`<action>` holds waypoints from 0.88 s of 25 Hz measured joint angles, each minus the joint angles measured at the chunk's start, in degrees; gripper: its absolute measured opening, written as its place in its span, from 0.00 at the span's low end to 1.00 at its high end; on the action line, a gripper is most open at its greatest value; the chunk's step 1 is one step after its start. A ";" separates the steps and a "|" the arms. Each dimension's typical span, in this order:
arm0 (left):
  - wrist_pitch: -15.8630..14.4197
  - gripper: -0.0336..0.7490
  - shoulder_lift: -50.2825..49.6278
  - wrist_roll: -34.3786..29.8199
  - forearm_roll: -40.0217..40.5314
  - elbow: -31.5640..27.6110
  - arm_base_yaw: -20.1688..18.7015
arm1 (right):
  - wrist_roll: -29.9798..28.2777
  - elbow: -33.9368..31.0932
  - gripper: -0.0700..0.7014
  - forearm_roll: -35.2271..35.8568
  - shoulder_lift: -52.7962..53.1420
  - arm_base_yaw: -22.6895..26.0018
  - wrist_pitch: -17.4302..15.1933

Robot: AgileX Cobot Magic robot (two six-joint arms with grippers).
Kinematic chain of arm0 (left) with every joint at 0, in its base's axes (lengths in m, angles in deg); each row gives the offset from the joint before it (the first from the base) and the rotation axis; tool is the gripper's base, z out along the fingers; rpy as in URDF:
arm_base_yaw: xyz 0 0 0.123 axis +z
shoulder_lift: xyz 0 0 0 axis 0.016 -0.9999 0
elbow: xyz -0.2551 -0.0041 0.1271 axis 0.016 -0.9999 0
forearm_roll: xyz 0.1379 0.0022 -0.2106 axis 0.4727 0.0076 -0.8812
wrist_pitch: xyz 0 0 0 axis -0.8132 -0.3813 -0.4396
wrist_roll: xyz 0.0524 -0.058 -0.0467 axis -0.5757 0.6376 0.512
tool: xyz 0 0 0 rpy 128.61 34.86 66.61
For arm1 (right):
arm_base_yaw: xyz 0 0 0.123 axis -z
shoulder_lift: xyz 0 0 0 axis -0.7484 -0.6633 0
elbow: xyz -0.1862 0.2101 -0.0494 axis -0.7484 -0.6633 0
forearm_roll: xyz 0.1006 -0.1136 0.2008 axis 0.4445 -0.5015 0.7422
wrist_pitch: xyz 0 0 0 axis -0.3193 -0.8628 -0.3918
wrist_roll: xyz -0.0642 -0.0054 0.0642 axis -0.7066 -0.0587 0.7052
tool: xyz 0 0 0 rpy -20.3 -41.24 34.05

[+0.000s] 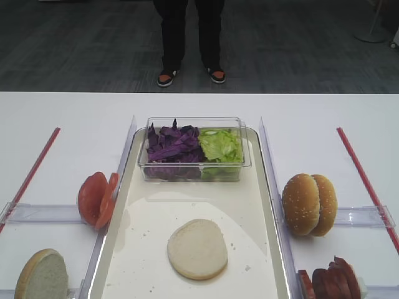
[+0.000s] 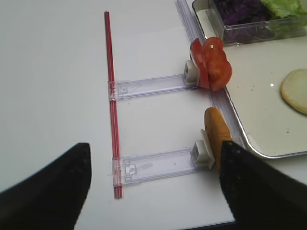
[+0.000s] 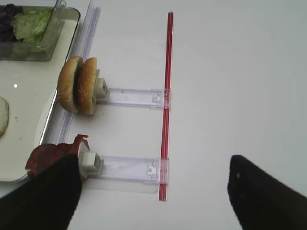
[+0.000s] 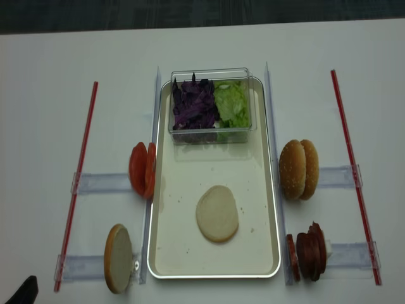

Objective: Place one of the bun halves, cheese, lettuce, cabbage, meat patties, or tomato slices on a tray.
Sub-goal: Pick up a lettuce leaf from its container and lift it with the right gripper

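The cream tray (image 1: 149,215) with a silvery rim lies in the middle. One bun half (image 1: 197,248) rests on it, cut face up. Two bun halves (image 1: 309,204) stand on edge to its right, and another bun half (image 1: 42,275) at the front left. Tomato slices (image 1: 97,199) stand left of the tray, meat patties (image 1: 330,281) at the front right. Cabbage (image 1: 172,146) and lettuce (image 1: 219,144) fill a tub. No cheese shows. My right gripper (image 3: 151,201) is open and empty, its left finger by the patties (image 3: 50,155). My left gripper (image 2: 153,191) is open and empty beside a bun half (image 2: 217,136).
The clear plastic tub (image 1: 194,167) sits on the tray's far end. Clear slotted holders (image 3: 129,97) carry the food on both sides. Red strips (image 1: 365,180) (image 1: 31,171) run along the table outside them. A person (image 1: 190,37) stands beyond the far edge.
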 joint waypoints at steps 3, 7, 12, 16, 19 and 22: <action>0.00 0.71 0.00 0.00 0.00 0.00 0.00 | 0.75 3.39 0.90 -0.35 -5.77 -1.71 -3.46; 0.00 0.71 0.00 0.00 0.00 0.00 0.00 | 1.71 6.20 0.89 -1.23 -9.67 -2.70 -3.82; 0.00 0.71 0.00 0.00 0.00 0.00 0.00 | 2.90 11.08 0.89 -0.55 -17.78 -2.92 -3.82; 0.00 0.71 0.00 0.00 0.00 0.00 0.00 | 3.04 12.37 0.89 0.57 -22.12 -2.92 -3.82; 0.00 0.71 0.00 0.00 0.00 0.00 0.00 | 3.04 13.75 0.89 1.01 -27.61 -2.92 -3.82; 0.00 0.71 0.00 0.00 0.00 0.00 0.00 | 2.59 15.55 0.89 1.69 -31.88 -2.92 -3.71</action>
